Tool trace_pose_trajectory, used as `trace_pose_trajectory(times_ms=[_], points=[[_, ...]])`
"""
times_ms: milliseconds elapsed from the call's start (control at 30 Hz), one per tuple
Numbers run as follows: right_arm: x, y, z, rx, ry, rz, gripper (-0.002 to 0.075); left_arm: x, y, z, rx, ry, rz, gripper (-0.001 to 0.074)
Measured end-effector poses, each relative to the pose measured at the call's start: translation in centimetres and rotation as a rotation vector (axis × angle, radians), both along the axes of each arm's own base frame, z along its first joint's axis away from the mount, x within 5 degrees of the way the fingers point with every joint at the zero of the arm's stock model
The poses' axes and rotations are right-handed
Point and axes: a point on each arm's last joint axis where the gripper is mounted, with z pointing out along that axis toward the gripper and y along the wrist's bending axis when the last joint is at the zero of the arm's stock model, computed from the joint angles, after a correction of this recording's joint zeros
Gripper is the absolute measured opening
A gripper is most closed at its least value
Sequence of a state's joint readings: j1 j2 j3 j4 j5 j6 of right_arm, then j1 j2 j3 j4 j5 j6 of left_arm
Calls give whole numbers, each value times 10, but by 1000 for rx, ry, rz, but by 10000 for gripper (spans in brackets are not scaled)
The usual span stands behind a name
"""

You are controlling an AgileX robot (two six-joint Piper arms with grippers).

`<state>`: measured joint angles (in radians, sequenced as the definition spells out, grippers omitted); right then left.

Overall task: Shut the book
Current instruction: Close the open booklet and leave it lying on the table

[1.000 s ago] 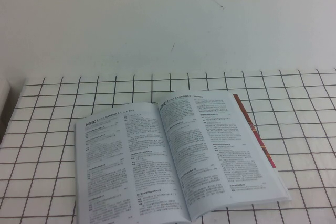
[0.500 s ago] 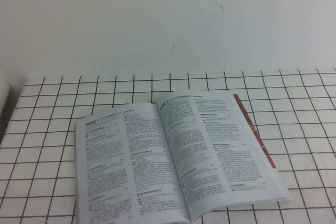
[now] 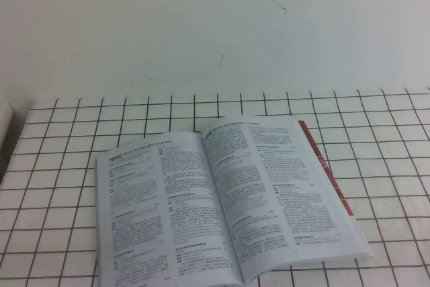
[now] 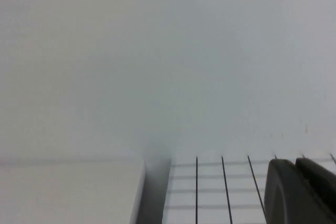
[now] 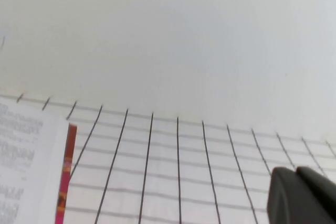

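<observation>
An open book (image 3: 222, 199) lies flat on the white grid-lined table (image 3: 376, 132), near the front middle, with printed pages facing up. The red edge of its cover (image 3: 326, 169) shows along its right side. In the right wrist view a corner of the book (image 5: 21, 166) and its red cover edge (image 5: 65, 177) appear. Neither arm shows in the high view. My left gripper (image 4: 295, 162) is shut and empty, over bare grid cloth. My right gripper (image 5: 295, 170) is also shut and empty, off to the right of the book.
A plain white wall (image 3: 215, 25) rises behind the table. A white object (image 3: 3, 122) sits just past the table's left edge and shows as a pale slab (image 4: 68, 192) in the left wrist view.
</observation>
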<state>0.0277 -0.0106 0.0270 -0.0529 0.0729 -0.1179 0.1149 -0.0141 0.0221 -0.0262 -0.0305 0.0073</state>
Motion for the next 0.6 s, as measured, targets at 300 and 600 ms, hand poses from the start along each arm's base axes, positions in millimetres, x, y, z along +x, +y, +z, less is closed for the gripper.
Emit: trace_pose_trajectory(times_ms=[300, 600], points=[[-2, 1, 27, 7, -297, 12, -3, -9, -1, 33, 43, -379, 6, -4], [-10, 1, 48, -13, -553, 4, -3, -15, -1, 44, -11, -523, -17, -4]])
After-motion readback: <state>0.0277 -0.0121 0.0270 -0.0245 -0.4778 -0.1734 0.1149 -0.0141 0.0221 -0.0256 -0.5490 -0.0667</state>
